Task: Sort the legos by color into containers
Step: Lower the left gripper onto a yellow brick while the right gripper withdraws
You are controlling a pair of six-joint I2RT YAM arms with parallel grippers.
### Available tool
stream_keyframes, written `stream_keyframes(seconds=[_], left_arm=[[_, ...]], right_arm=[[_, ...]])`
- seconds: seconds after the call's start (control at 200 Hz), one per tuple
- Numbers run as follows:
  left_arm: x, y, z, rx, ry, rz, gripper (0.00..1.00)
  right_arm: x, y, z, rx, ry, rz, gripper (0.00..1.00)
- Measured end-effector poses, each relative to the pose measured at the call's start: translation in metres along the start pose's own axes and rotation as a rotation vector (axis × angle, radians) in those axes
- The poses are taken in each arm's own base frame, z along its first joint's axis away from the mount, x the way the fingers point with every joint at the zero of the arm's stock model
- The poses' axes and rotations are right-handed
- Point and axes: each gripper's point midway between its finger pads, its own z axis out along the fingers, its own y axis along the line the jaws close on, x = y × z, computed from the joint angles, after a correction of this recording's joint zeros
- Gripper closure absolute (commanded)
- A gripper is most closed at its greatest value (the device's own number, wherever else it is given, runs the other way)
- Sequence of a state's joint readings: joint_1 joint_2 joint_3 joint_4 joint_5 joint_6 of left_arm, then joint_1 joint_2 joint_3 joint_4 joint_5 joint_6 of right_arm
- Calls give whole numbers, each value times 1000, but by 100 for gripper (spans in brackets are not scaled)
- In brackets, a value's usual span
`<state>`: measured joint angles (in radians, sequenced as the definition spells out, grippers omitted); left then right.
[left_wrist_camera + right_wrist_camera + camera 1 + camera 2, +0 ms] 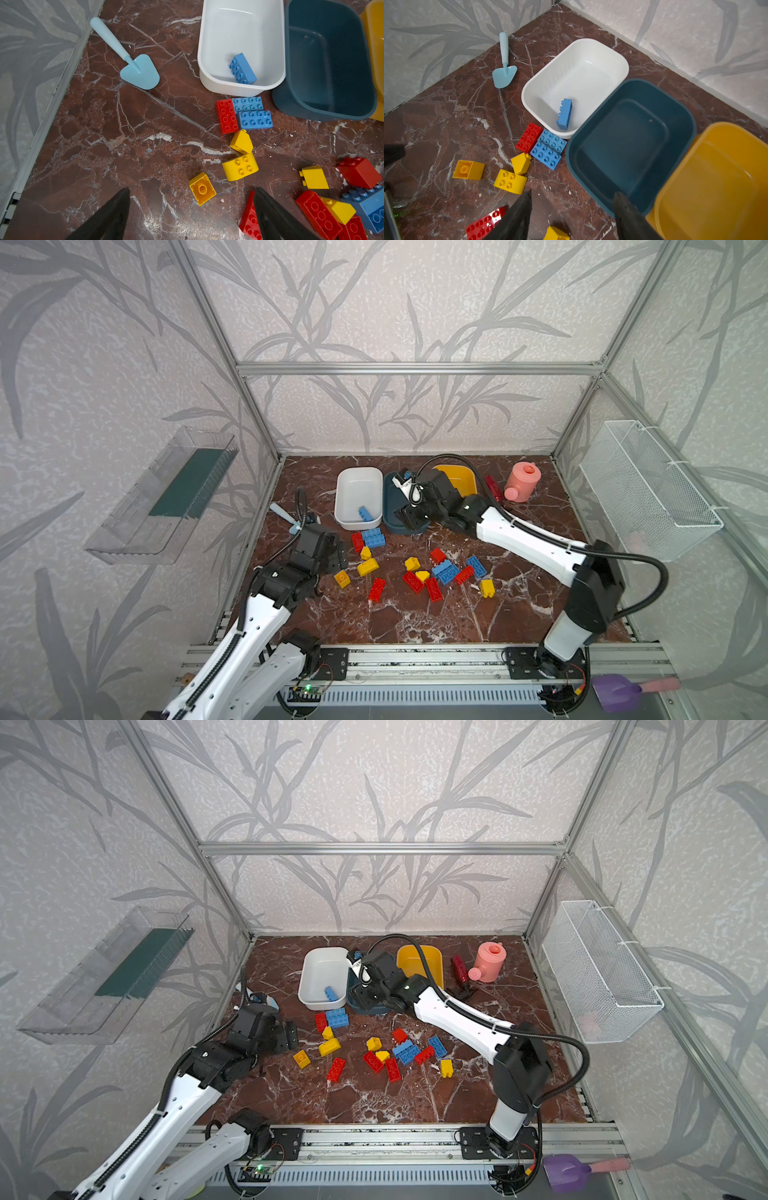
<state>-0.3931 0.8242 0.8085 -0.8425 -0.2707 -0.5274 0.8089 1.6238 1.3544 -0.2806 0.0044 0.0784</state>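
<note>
The left gripper is spread wide and holds nothing. A small yellow brick lies hollow side up just ahead of it, nearly between its fingers. The bricks look light, hard and a bit slippery, so I'd pinch that one on two flat sides. The right gripper is spread too, and empty. It hangs above the near edge of the dark blue tub. One blue brick sits in the white tub beside that.

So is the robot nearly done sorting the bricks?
Not nearly. Done: one blue brick lies in the white tub. In hand: nothing; the left gripper and right gripper are both open. Left: the teal tub and yellow tub look empty, and the other bricks lie loose on the table.
</note>
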Motion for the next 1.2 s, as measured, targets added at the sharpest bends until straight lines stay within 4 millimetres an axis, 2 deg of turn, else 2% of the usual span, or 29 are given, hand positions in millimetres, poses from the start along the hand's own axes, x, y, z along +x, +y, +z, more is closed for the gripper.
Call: stream_keyframes(seconds=[0.06,0.18,0.25,0.375,0.43,0.615,0.74,0.9,1.2], left_arm=[[4,-1,7,-11,23,-23,3],[18,0,23,-35,68,-71,2],[30,2,34,-56,100,-93,2],[48,6,49,-94,149,-123,3],[53,7,54,-103,159,-135,4],[67,8,70,-133,200,-170,6],[76,4,83,-151,248,-178,6],[86,2,97,-185,304,-187,12],[94,-5,107,-191,353,-226,34]], right_arm=[[12,-5,-16,27,-44,29,35],[55,-14,-36,77,-84,107,35],[80,-19,-40,103,-93,140,35],[108,-25,-45,131,-111,189,35],[114,-25,-45,136,-118,202,35],[124,-28,-43,151,-142,237,35],[120,-25,-43,141,-167,252,35],[115,-21,-42,126,-190,259,35],[113,-18,-41,118,-196,265,35]])
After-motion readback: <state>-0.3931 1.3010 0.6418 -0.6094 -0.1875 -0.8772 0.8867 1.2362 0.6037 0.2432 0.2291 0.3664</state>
